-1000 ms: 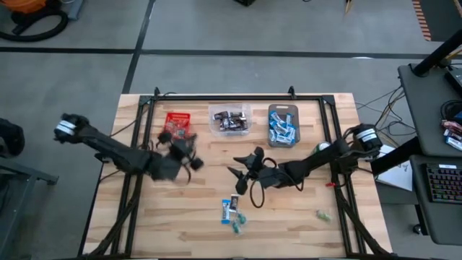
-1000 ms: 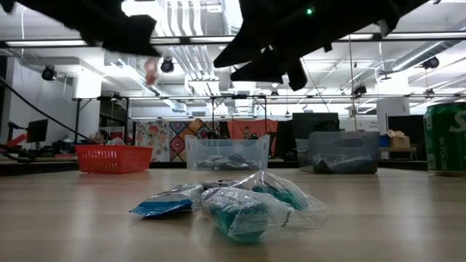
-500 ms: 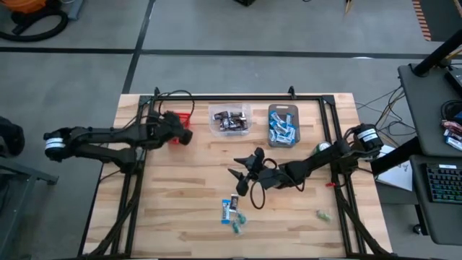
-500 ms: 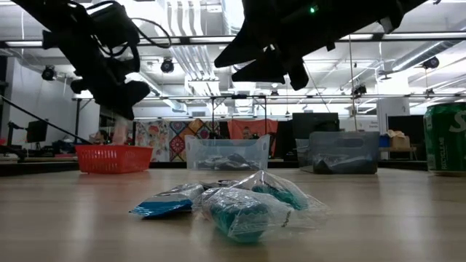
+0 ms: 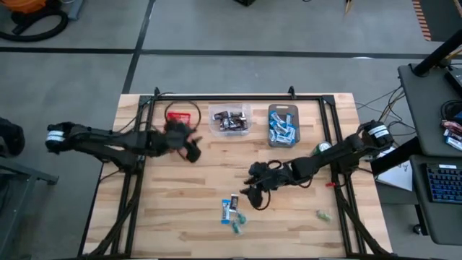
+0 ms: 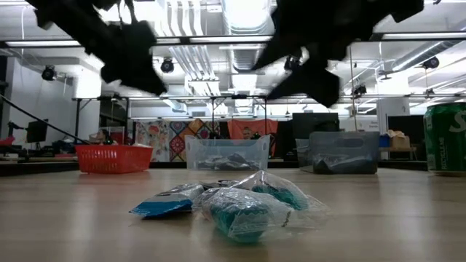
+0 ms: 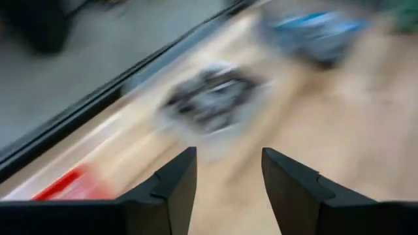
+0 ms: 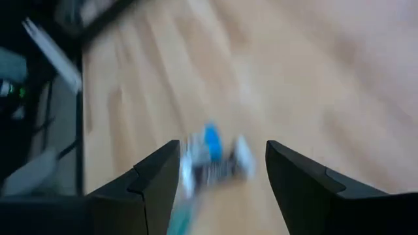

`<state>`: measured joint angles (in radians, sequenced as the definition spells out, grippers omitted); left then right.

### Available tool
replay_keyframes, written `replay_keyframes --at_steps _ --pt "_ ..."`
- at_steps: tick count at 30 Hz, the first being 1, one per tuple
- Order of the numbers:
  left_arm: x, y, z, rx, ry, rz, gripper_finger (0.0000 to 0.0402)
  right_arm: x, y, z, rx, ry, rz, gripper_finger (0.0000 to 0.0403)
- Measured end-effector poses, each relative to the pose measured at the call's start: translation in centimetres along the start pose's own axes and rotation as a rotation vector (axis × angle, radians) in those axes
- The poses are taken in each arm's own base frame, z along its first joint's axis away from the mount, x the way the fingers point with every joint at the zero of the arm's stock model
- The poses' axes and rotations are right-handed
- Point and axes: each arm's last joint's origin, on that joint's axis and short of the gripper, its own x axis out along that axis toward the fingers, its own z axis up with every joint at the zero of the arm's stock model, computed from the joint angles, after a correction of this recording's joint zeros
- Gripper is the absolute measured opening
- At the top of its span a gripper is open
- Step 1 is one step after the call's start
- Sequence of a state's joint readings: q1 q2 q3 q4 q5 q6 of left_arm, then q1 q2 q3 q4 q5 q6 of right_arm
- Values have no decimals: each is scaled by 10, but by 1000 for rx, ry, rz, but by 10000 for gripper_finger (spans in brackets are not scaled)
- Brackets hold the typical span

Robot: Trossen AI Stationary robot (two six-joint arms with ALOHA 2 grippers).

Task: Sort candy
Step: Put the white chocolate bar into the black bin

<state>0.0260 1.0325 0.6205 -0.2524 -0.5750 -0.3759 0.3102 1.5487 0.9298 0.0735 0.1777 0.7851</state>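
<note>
Loose candy lies near the table's front: a blue-and-white sweet (image 5: 229, 209) with teal ones (image 5: 238, 225) beside it, and one sweet apart (image 5: 321, 214). In the low view they form a small heap (image 6: 229, 205). My right gripper (image 5: 250, 193) hovers open just beyond that heap; its wrist view shows the blue-and-white sweet (image 8: 212, 156) ahead of the gap between the fingers (image 8: 222, 176). My left gripper (image 5: 190, 149) hangs open and empty (image 7: 228, 173) over bare wood, on the near side of the red bin (image 5: 180, 115).
Three bins stand in a row at the back: the red bin, a clear one (image 5: 229, 119) holding dark sweets, and a grey one (image 5: 283, 125) holding blue-and-white sweets. A green can (image 6: 445, 138) stands at the right. A black frame (image 5: 216, 96) runs around the table.
My left gripper has swung over the red bin and come back toward the table's middle; the reddish sweet that hung from it in the low view no longer shows there. My right gripper has moved toward the near edge, closer to the heap of candy.
</note>
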Motion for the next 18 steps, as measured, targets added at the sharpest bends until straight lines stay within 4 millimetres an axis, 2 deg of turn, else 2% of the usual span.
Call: replay_keyframes --at_steps 6,11,13,18 --pt "-27 -44 -1 128 -140 -249 160 -5 1 -30 233 300 -29 215" --pt "-37 -66 -13 255 -153 -360 160 -9 4 -49 301 385 -107 215" --pt "-35 -75 -21 328 -116 -432 160 -11 5 -53 268 403 -118 215" --pt "-22 -105 -39 455 -64 -696 160 -14 13 -64 -57 391 -82 215"
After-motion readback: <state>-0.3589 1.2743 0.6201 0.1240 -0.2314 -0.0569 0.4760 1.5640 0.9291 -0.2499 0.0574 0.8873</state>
